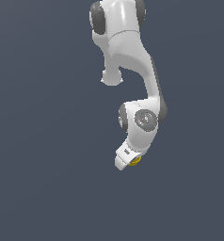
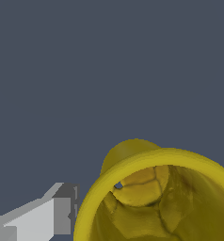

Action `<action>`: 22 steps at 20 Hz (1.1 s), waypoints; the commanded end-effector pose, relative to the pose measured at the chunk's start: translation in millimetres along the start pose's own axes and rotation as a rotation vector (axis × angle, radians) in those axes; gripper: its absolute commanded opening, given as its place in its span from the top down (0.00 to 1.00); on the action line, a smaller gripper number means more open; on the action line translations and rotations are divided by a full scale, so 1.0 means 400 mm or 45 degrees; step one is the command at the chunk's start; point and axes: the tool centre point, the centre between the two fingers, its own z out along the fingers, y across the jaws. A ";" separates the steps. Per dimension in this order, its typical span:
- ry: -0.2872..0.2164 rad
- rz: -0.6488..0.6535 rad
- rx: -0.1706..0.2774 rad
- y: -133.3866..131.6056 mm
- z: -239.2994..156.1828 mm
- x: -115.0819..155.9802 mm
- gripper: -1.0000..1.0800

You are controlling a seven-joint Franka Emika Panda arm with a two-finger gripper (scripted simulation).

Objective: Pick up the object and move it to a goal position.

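We judge the carry underway: our claw [image 1: 128, 162] seems to pinch the yellow cup [image 1: 135, 160]; next, steady transport to the goal

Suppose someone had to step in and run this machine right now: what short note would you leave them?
Pincer: at the end of the white arm, down at the small yellow hollow cup. One grey-tipped finger sits right beside the cup's rim in the wrist view; the other finger is out of view, so I cannot tell whether the grip has closed.
Cup: mostly hidden behind the pincer in the exterior view, close up in the lower right of the wrist view.
Done: the approach to the cup.
Left: confirm the grip, lift, carry to the goal. No goal marker shows in either view.
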 end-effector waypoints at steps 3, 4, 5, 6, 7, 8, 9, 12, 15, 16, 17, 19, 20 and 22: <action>0.002 0.000 -0.001 0.001 -0.001 0.002 1.00; 0.002 0.000 -0.001 0.001 -0.001 0.002 1.00; 0.002 0.000 -0.001 0.001 -0.001 0.002 1.00; 0.002 0.000 -0.001 0.001 -0.001 0.002 1.00; 0.002 0.000 -0.001 0.001 -0.001 0.002 1.00; 0.002 0.000 -0.001 0.001 -0.001 0.002 1.00; 0.002 0.000 -0.001 0.001 -0.001 0.002 1.00; 0.001 0.000 -0.001 0.001 -0.001 0.001 1.00; 0.001 0.000 -0.001 -0.003 -0.010 0.001 1.00; 0.001 0.000 -0.001 -0.006 -0.016 0.001 1.00; 0.001 0.000 -0.001 -0.009 -0.022 0.001 1.00; 0.001 0.000 -0.001 -0.018 -0.040 0.000 1.00; 0.001 0.000 -0.001 -0.024 -0.050 0.000 1.00; 0.000 0.000 -0.002 -0.037 -0.076 0.000 1.00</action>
